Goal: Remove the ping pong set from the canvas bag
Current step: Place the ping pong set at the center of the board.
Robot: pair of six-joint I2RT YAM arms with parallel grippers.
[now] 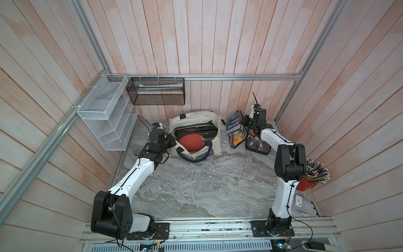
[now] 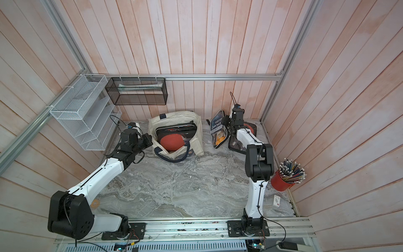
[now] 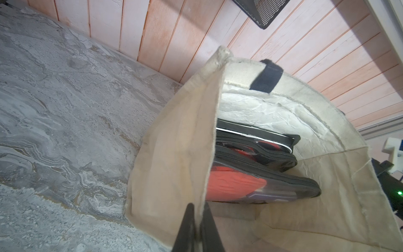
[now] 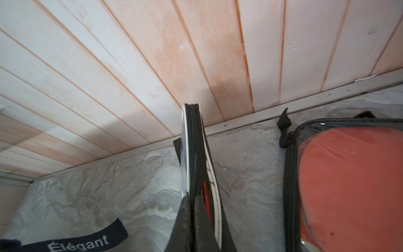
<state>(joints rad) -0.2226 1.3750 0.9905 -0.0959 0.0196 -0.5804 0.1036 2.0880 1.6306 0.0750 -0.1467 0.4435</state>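
The step in hand looked like setting down a lifted set. The right gripper (image 4: 192, 197) was clamped on the zipped edge of the held set (image 4: 193, 141). In both top views that set stood on edge just right of the bag (image 1: 174, 123), toward the table's (image 1: 196, 185) back right corner. Whether its lower end touched the table could not be told.

A flat set (image 4: 349, 185) lay just beside it, nearer that corner and partly under the right arm. To do the step well, the held set should come down on bare table between the bag and the flat set. It should tip flat before the jaws open, so it neither topples onto the bag nor lands on the flat set.

The left gripper (image 3: 197, 210) was pinched on the bag's side rim, holding the mouth open toward the front edge. That pinch should stay taut without dragging the bag, which sat against the back edge near its middle.

Other sets (image 3: 239, 185) lay stacked inside the bag, just beyond the left gripper and well apart from the right one. So the task seemed only partly done.
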